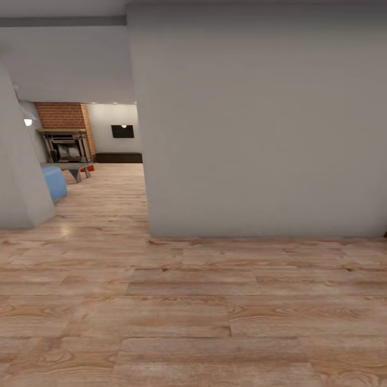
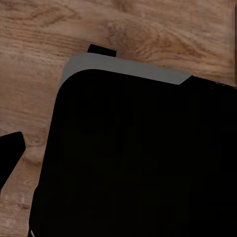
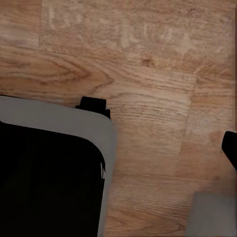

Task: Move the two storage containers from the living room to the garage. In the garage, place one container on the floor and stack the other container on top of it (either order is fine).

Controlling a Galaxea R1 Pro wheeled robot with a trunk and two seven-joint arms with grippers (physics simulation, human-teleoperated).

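The head view looks along a light wood plank floor [image 1: 193,301] toward a broad grey wall [image 1: 258,123] that stands close in front and blocks most of the way ahead. To the left of that wall an opening leads into the living room [image 1: 97,161]. At its far end stands a dark fireplace [image 1: 65,145] against a red brick chimney breast [image 1: 62,115]. A small dark screen or panel [image 1: 122,131] hangs on the pale back wall, above a low dark cabinet [image 1: 118,157].

Nearer, at the left edge of the opening, the rounded end of a blue sofa [image 1: 54,183] shows past a slanting grey wall [image 1: 19,177]. Beyond it stands a low grey desk [image 1: 72,167], and beside its legs two small red-orange shapes [image 1: 87,169] rest on the floor; these are probably the storage containers, though they are too far off and too small to be sure.

In the left wrist view a large black body with a grey rim [image 2: 128,69] hangs over the wood planks, and a dark fingertip [image 2: 10,150] juts in at one edge. In the right wrist view a similar black and grey body [image 3: 59,163] lies over the planks, with a dark fingertip [image 3: 230,148] at the opposite edge. Whether either hand is open or closed cannot be told from these views.
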